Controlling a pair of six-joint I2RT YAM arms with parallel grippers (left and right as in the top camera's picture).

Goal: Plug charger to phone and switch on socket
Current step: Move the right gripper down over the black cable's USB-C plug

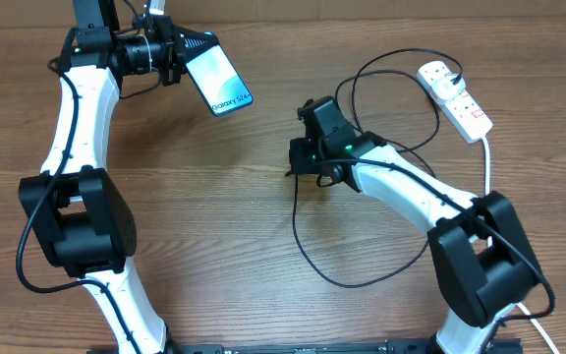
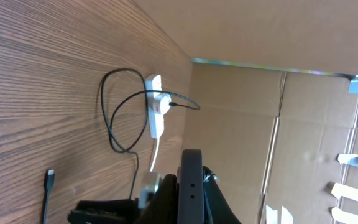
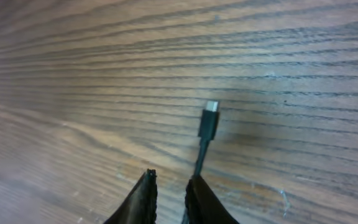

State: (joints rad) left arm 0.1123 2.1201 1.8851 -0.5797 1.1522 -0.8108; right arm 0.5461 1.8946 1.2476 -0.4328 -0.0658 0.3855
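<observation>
My left gripper (image 1: 177,54) is shut on the phone (image 1: 220,79), holding it tilted above the table's far left with its light screen showing; the left wrist view shows the phone (image 2: 191,183) edge-on between the fingers. The charger's black cable (image 1: 308,241) loops from the white socket (image 1: 455,96) at the far right to its connector tip (image 3: 209,121), which lies flat on the wood. My right gripper (image 3: 169,180) is low over the cable just behind the tip. Its jaws stand a narrow gap apart, and the cable runs along the inner side of the right finger (image 3: 201,196).
A thick white cord (image 1: 486,162) runs from the socket toward the right arm's base. Cardboard walls (image 2: 260,124) stand behind the table's far edge. The cable's loops cover the wood between the right arm and the socket (image 2: 156,115).
</observation>
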